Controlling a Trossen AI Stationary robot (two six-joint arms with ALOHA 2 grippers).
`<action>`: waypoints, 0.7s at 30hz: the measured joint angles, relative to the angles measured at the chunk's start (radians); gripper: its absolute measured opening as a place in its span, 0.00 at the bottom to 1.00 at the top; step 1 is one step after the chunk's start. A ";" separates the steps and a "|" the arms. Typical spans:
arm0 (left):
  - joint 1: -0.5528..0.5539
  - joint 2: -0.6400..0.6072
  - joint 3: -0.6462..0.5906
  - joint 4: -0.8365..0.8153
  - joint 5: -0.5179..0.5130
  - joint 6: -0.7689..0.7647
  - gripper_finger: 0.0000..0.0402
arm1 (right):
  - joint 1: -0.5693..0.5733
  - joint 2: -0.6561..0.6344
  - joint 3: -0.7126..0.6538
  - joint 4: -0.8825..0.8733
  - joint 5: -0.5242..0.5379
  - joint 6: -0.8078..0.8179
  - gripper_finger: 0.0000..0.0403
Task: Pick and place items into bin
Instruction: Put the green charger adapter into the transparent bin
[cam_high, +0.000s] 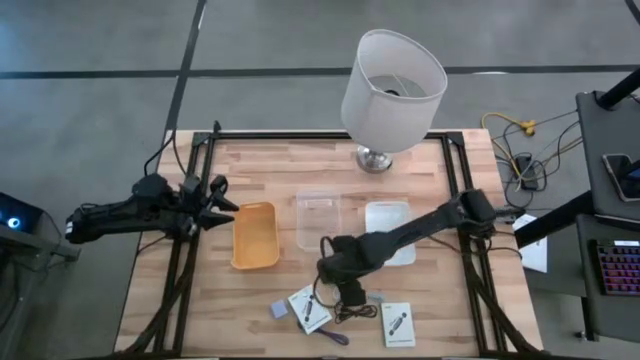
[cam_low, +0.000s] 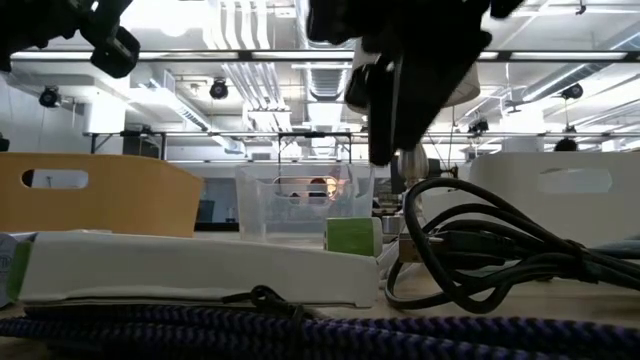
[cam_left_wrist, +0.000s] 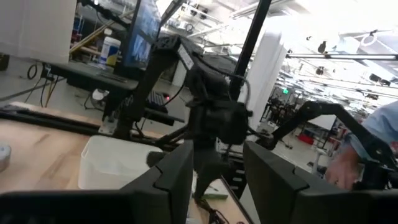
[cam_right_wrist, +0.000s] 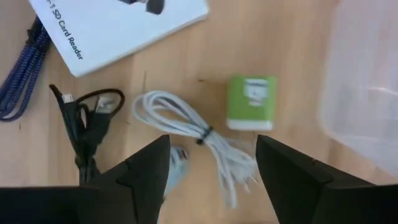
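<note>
Right wrist view alone shows right gripper (cam_right_wrist: 211, 180) spread over white cable (cam_right_wrist: 199, 140), nr green block (cam_right_wrist: 250, 102).

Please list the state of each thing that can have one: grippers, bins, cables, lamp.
right gripper: open, above the white cable, holding nothing.
left gripper: partly open, empty, waiting at the table's left edge.
white cable: coiled, tied, lying on the table.
black cable: bundled, on the table.
clear bin: upright.
lamp: upright.
</note>
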 joint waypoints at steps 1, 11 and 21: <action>0.000 0.000 -0.001 -0.001 0.000 0.000 0.31 | 0.002 0.022 0.014 0.000 -0.002 0.015 0.57; 0.001 0.009 -0.008 0.000 -0.001 0.001 0.31 | -0.001 0.096 0.093 0.016 0.115 0.079 0.67; 0.000 0.028 -0.011 0.002 -0.002 0.001 0.31 | -0.016 0.110 0.048 0.040 0.179 0.137 0.70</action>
